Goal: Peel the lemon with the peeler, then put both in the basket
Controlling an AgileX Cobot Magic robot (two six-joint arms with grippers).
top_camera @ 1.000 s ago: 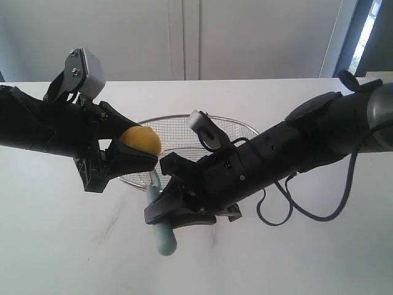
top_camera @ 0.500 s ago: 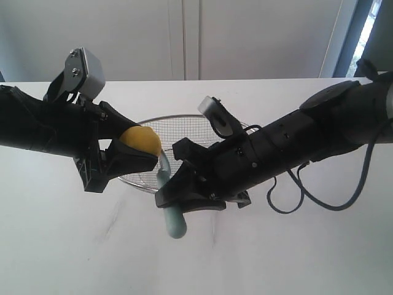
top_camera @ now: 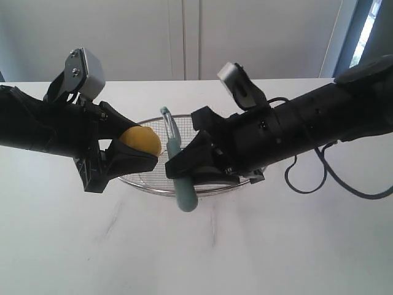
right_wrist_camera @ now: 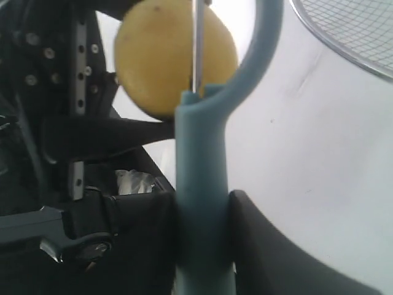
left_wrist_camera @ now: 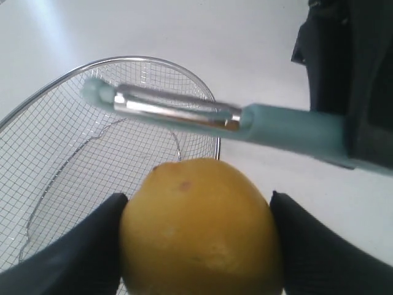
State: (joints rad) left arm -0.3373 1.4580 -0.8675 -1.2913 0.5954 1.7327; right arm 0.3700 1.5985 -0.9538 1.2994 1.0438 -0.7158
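two grippers above a white table (top_camera: 92,246) in the exterior view. left gripper (top_camera: 143,144): pinches the lemon (top_camera: 141,140) between its jaws, off the table, in front of the left part of the basket (top_camera: 145,186). right gripper (top_camera: 181,169): clamped on the teal handle of the peeler (top_camera: 174,141), blade end up and toward the far side, handle end down past the basket's near rim. peeler just right of the lemon; cannot tell contact from here. basket flat on the table, behind both grippers.

left wrist view: lemon large and near, squeezed from both sides by dark jaws. beyond it, the metal blade lying crosswise over the mesh, with a strip of mesh and table showing between blade and peel.

right wrist view: handle gripped tight between dark jaws, blade edge-on against the yellow of the lemon, basket rim off to one side on the white table.
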